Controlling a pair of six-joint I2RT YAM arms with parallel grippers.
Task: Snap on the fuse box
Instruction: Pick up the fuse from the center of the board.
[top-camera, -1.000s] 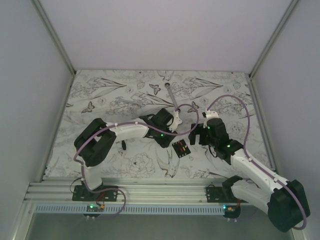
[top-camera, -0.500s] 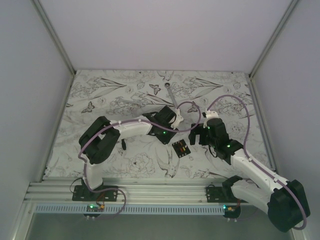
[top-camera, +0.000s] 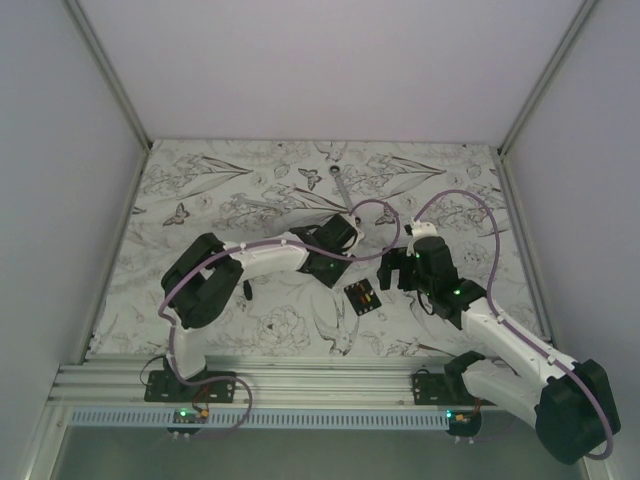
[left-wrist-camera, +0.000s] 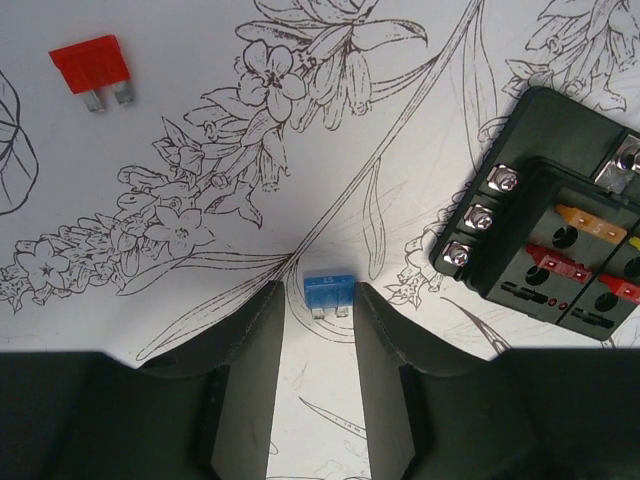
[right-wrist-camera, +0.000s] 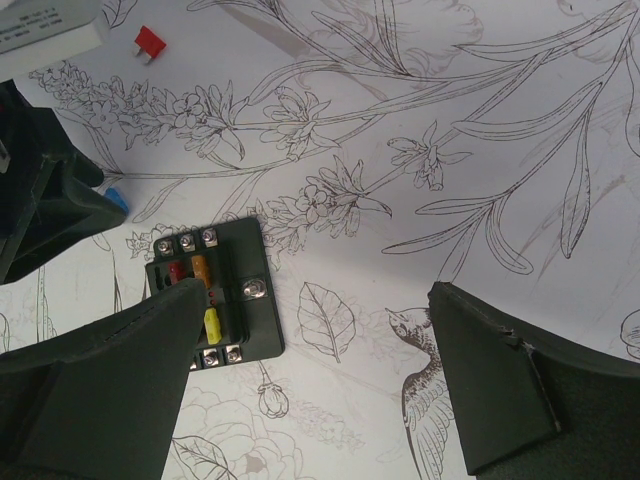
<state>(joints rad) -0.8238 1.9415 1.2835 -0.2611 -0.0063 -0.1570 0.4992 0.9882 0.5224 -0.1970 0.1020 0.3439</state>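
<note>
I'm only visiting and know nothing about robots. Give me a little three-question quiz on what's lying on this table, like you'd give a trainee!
1. True or false: the right jaws are clamped on the fuse box.
2. What colour is the loose fuse lying at the tips of the left jaws? A red, B blue, C green.
3. Fill in: the other loose fuse, lying well apart from the box, is ____.
Key: 1 false, they stand wide open and hold nothing; 2 B; 3 red.
</note>
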